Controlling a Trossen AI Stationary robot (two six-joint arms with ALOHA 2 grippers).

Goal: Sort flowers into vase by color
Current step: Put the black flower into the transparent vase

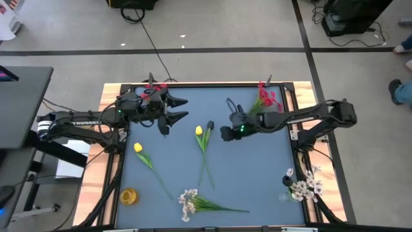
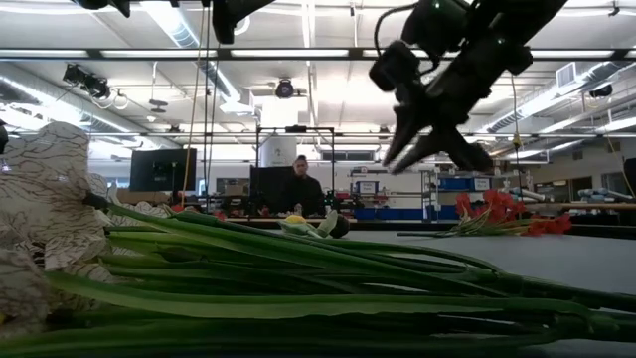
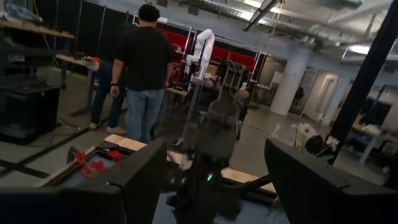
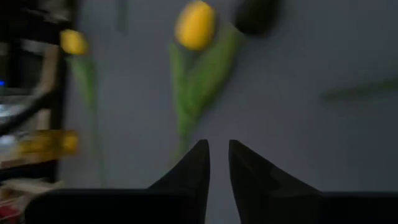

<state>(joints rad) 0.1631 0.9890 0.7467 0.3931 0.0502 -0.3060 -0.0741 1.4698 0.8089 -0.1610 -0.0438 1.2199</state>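
Two yellow tulips lie flat on the blue mat, one (image 1: 199,131) in the middle and one (image 1: 138,149) toward the left. A white spray (image 1: 192,203) lies at the near edge and fills the low view's foreground (image 2: 248,268). Red blooms lie at the far right (image 1: 267,98) and the far left (image 1: 158,86). My right gripper (image 1: 223,133) hovers, shut and holding nothing, just right of the middle tulip (image 4: 196,25), clear of the table (image 2: 432,154). My left gripper (image 1: 185,109) waits open above the far left of the mat.
A small yellow vase (image 1: 129,196) stands at the near left corner, and a vase holding white flowers (image 1: 302,187) at the near right. A small dark object (image 1: 210,125) lies beside the middle tulip's bud. A person (image 3: 146,68) stands beyond the table.
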